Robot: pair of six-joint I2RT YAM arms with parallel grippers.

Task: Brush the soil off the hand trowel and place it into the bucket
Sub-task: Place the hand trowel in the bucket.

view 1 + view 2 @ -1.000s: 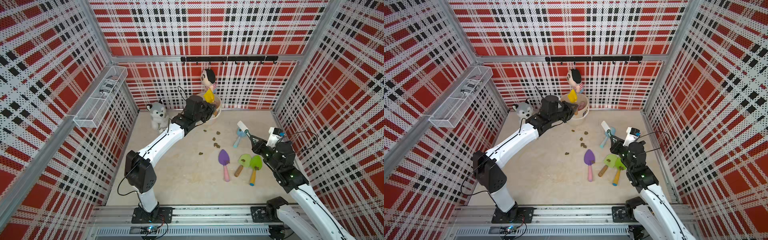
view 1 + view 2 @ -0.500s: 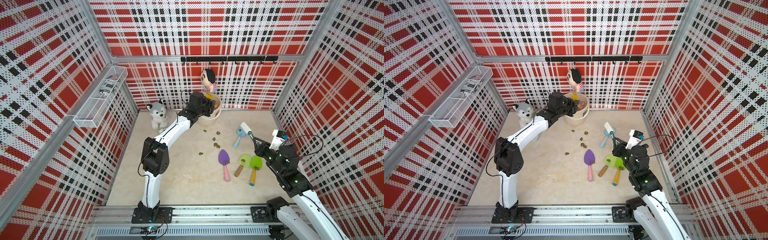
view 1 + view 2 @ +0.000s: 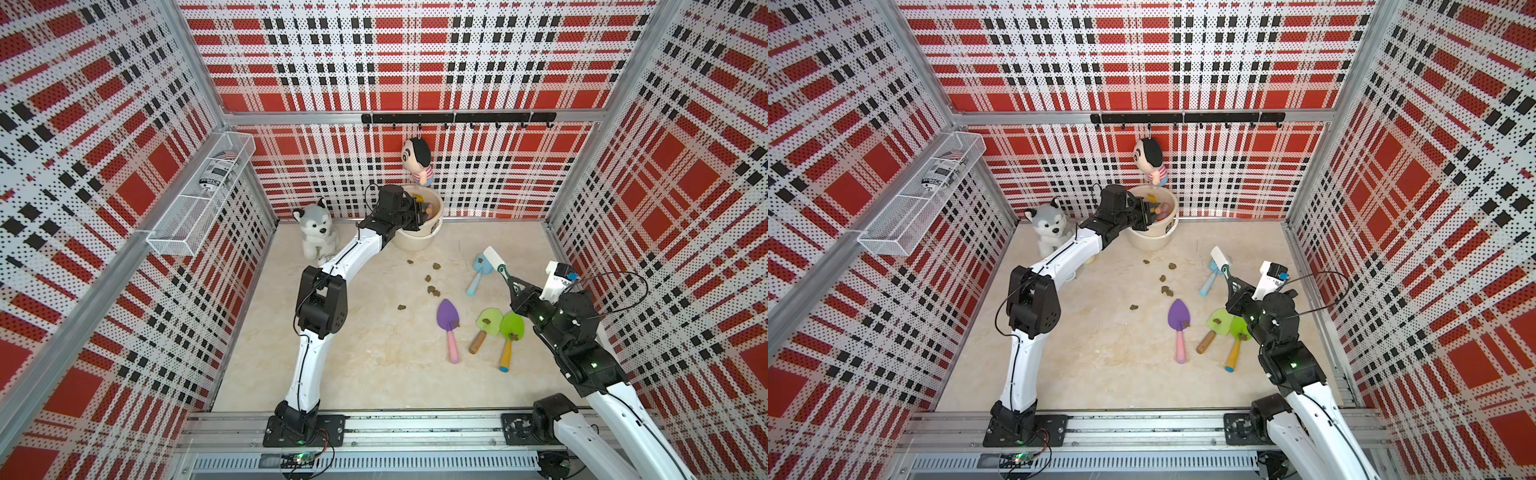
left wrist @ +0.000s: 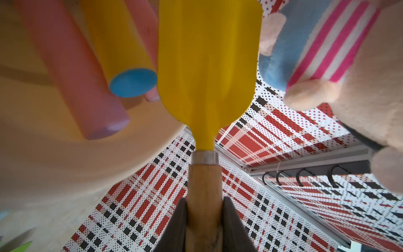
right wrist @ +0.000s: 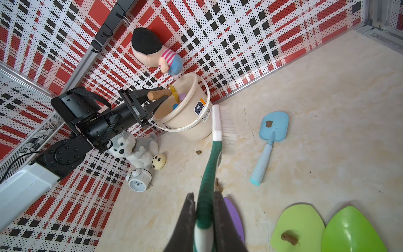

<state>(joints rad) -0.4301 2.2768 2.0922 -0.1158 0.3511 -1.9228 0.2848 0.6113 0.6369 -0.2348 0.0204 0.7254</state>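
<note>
Left wrist view: shows the left claw (image 4: 204,203) pinching the wooden handle of the yellow trowel (image 4: 207,65), with the blade dipped into the mouth of the bucket (image 4: 65,163), close against a pink handle (image 4: 72,72) and a blue-capped yellow handle (image 4: 130,83) standing inside. Shows no soil on the visible face of that blade. Reads as the drop-off step, with release yet to come.

Risks a jam: with the blade propped on those handles at release, probably ends up leaning over the rim and tips out. Risks snagging the hanging doll (image 4: 327,54), just beside the blade, on any lift or swing. Risks shoving or tipping the bucket through pressure on its rim, judging by the light plastic build.

Elsewhere, finds the right claw (image 5: 204,207) clamped on the green-handled brush (image 5: 212,152), held above the surface (image 3: 374,353) near the blue trowel (image 5: 274,126). Leaves soil (image 3: 432,291) scattered mid-surface, plus lumps on the blue trowel, the purple trowel (image 3: 448,316) and the green trowels (image 3: 489,322), so plenty of brushing remains.
</note>
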